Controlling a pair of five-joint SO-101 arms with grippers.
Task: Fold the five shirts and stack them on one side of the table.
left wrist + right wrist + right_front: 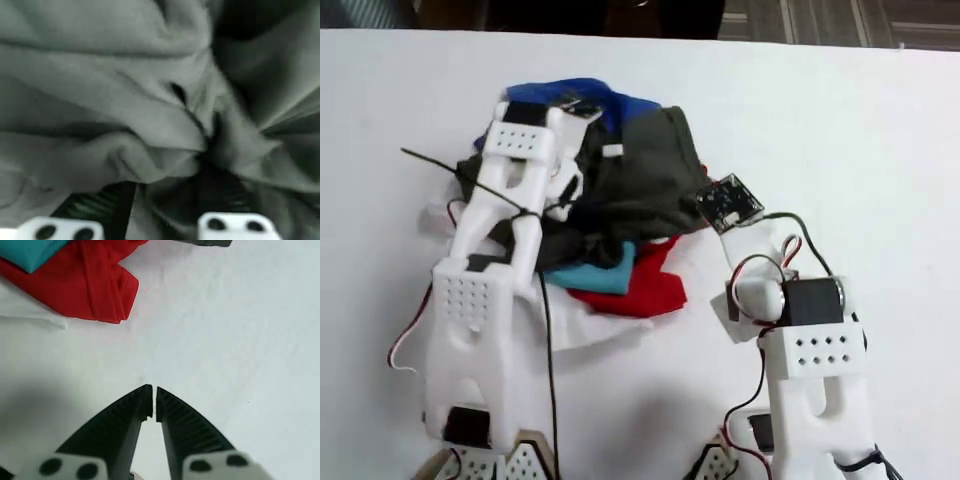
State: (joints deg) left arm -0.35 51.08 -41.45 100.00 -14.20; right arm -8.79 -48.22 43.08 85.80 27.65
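Several shirts lie heaped at the table's centre-left: a dark grey shirt [650, 170] on top, a blue shirt [585, 95] behind it, a teal shirt [595, 275], a red shirt [640, 285] and a white shirt [590, 325] underneath. My left arm [510, 200] stretches over the heap. Its gripper [170, 172] is buried in the dark grey shirt [125, 100], shut on a bunched fold. My right gripper [152, 390] is shut and holds nothing, low over bare table just short of the red shirt [85, 285].
The white table [840, 110] spreads wide to the right and behind the heap. My right arm [810, 350] stands at the front right, with its wrist camera board [728, 200] beside the heap's edge. Cables trail from both arms.
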